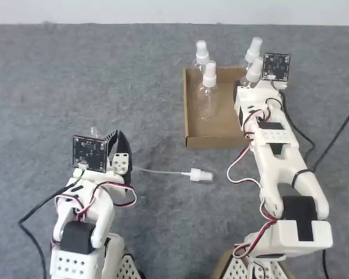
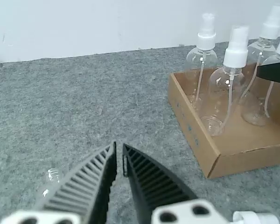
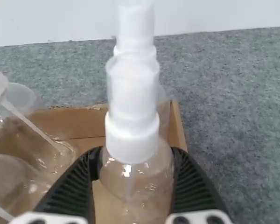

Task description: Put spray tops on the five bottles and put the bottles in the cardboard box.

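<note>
Looking down on a grey fuzzy bench (image 1: pixel 58 75) with two arms side by side. Got the box (image 1: pixel 212 141) sitting in front of the right arm, open side up. Counting four capped bottles at it: back-left bottle (image 1: pixel 202 55) at the far left corner, middle bottle (image 1: pixel 209 78) just nearer than that, back-right bottle (image 1: pixel 254 46) at the far right, plus the held bottle (image 3: pixel 130 93) in the right hand (image 3: pixel 133 161). Seeing that hand clamped on the round clear body, one finger each side, white cap sticking straight up, bottle upright over the box's right side. Can't tell lifted from resting on the box floor.

Over on the left: found the left hand (image 2: pixel 119 148) low over the bench, well apart from the box, fingers pressed nearly together with just a thin slit, nothing gripped. Spotted the bare bottle (image 2: pixel 53 176) just beside one finger, clear, open neck, uncapped. Hard to say standing or lying, mostly hidden behind the hand and its camera.

Also got the last top (image 1: pixel 200 174) lying flat on the bench between the two arms, white head toward the right arm, thin tube stretched out toward the left hand, tube end near it. Touching neither box nor any bottle, as far as visible.
</note>
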Robot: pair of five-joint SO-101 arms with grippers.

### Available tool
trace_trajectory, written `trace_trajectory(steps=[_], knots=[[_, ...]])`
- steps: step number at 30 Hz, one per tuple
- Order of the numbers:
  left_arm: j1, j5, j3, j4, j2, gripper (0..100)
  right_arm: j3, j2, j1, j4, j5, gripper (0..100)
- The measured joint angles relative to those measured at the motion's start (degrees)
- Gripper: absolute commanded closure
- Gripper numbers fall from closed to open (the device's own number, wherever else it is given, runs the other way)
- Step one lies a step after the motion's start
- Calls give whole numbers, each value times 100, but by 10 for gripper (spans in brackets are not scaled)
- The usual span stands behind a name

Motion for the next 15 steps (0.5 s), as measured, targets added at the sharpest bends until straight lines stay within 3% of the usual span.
trace_trajectory(steps=[15], knots=[[0, 0, 0, 0, 0, 988, -132, 273, 0, -88, -18, 992]])
